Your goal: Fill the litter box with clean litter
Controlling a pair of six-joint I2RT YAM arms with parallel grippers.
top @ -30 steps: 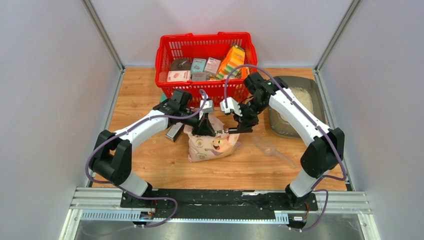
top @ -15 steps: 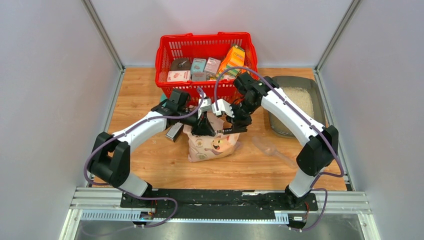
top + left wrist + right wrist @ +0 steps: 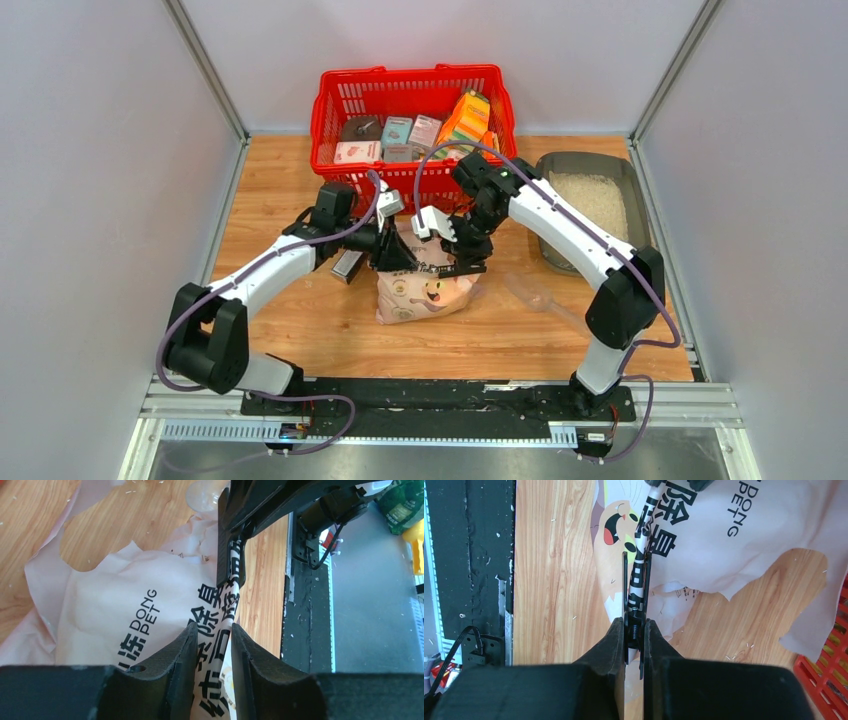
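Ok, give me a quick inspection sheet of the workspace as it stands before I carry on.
Surface: wooden table, a few stray granules near the bag.
Job's things: litter box at right rear, clean litter visible inside; litter bag slumped mid-table.
Clutter: red basket of packages at rear; clear scoop right of the bag; dark flat object left of it.
Grippers: right gripper shut on the bag's folded top edge; left gripper astride the same edge, grip unclear.
Cables: purple cables loop off both arms; no snag seen.
Surroundings: grey walls around; a green package and a yellow object beyond the table's front edge.
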